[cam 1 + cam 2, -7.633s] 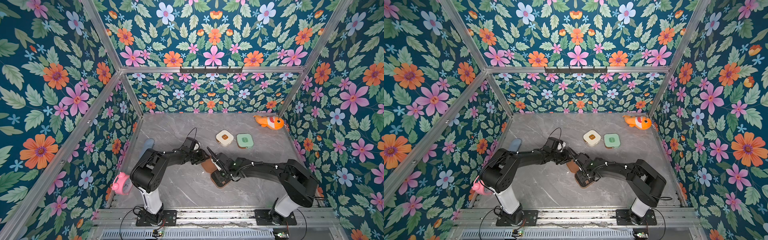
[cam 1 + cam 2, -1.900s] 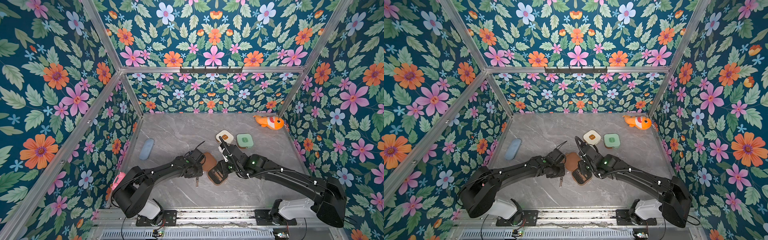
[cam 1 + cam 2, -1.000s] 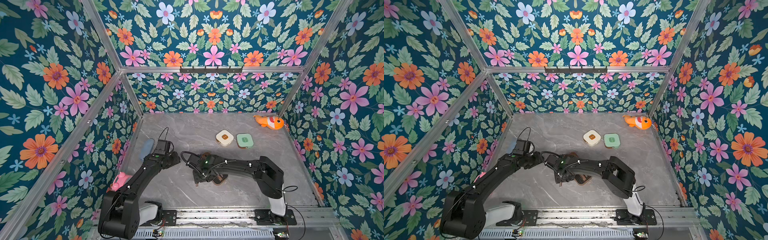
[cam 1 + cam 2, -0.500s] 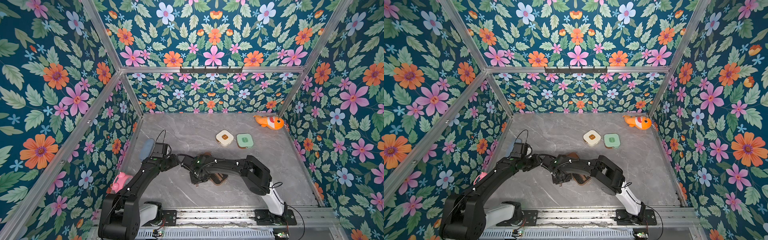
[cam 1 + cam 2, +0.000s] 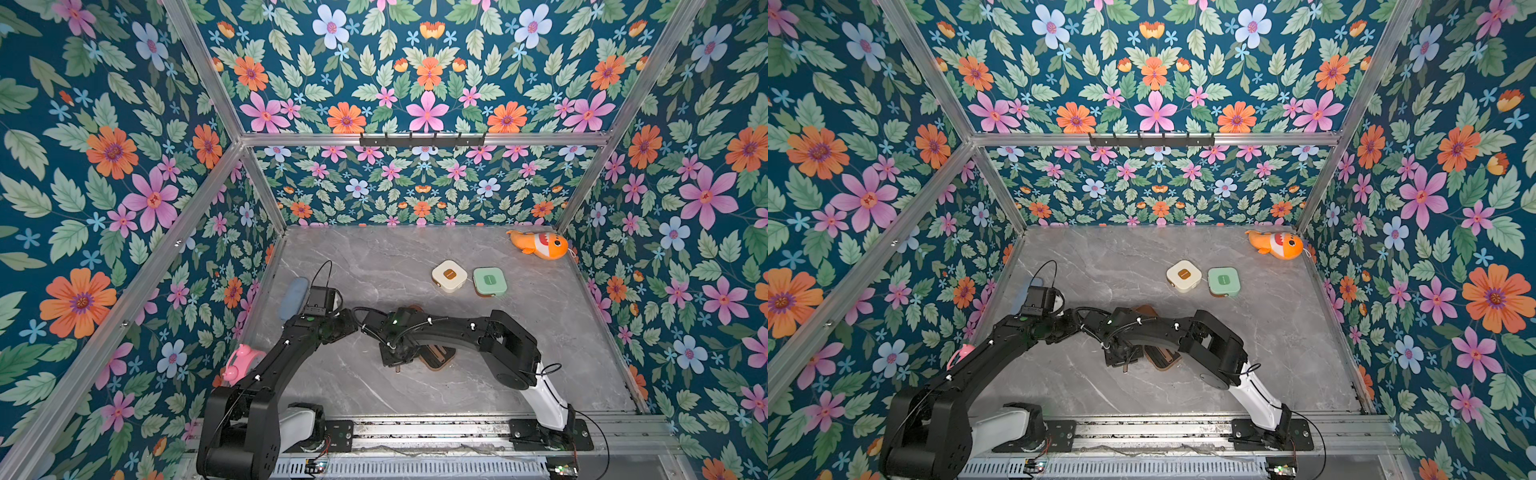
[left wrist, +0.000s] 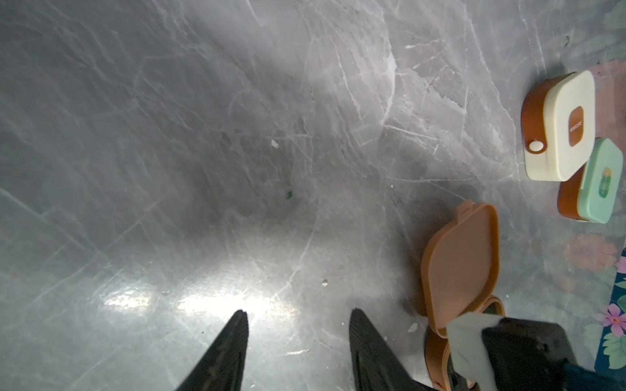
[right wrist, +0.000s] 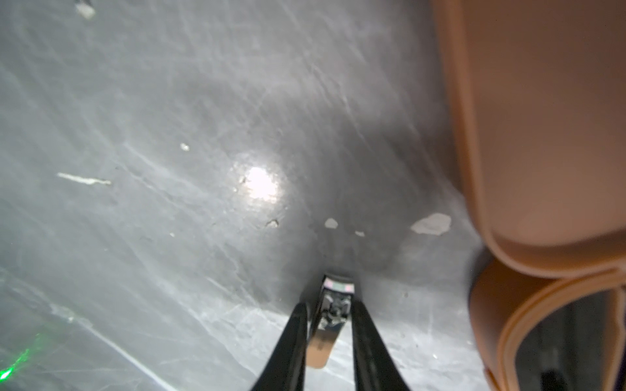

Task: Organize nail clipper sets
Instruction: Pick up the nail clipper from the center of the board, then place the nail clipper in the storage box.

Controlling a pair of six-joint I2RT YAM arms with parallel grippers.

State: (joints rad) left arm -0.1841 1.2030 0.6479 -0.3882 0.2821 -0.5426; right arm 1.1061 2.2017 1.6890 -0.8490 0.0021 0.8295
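Beside brown case (image 7: 542, 135), nail clipper (image 7: 333, 304) between right fingers (image 7: 293, 338), grip unclear, left fingers (image 6: 227, 355) released.

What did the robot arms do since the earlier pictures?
The right gripper left the open brown case and swung over to the nail clipper beside it, and now closes in around it. The left gripper pulled back, open and empty. The cream case and mint case stayed put.
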